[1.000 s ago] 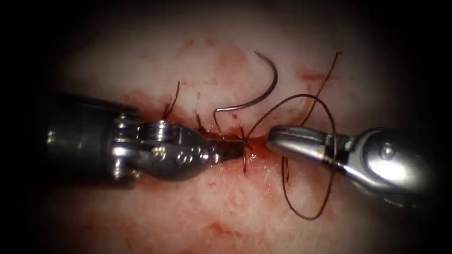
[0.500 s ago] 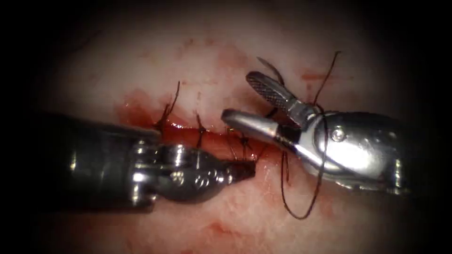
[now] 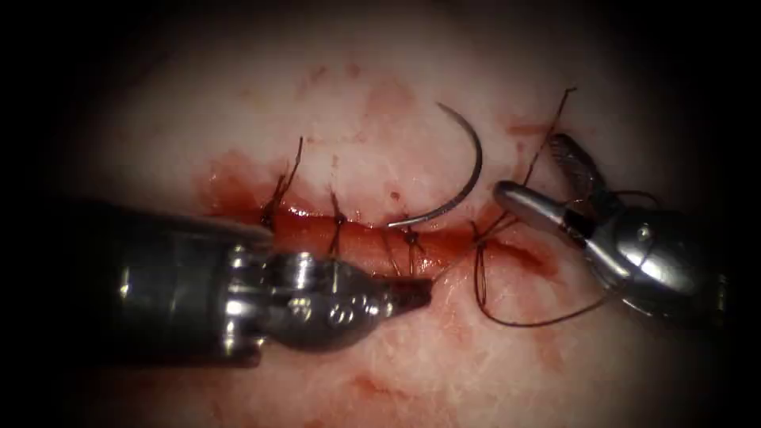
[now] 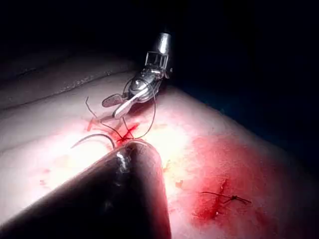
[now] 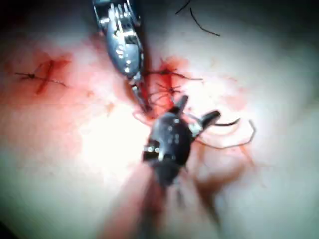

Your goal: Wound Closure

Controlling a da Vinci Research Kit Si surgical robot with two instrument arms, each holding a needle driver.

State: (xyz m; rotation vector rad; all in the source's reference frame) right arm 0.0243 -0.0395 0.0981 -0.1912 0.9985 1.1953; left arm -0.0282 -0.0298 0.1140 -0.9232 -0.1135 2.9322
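The left tool [image 3: 408, 293] reaches in low from the left, its shaft nearly level and lying along the near side of the cut [image 3: 357, 230], jaws pressed together at a dark tip that rests just near of the wound line; a strand of thread [image 3: 515, 321] seems to run to that tip, though whether it is actually clamped there cannot be told. The right tool [image 3: 547, 178] enters from the right with its wrist angled toward the far left, jaws spread in a V and holding nothing; thread is draped round its wrist. The needle [image 3: 468, 178] lies free on the tissue [image 3: 380, 119] on the far side of the cut, between the two tools, its curve bulging to the right, one end near the wound edge, the other pointing far and left; neither tool grips it. A loop of thread sags on the near side, right of the left tool's tip. Knotted stitches [image 3: 337, 218] cross the cut, which is wet with red fluid [image 3: 317, 231]. From the left wrist camera the right tool [image 4: 117, 105] shows with parted jaws beyond the needle [image 4: 92, 139].
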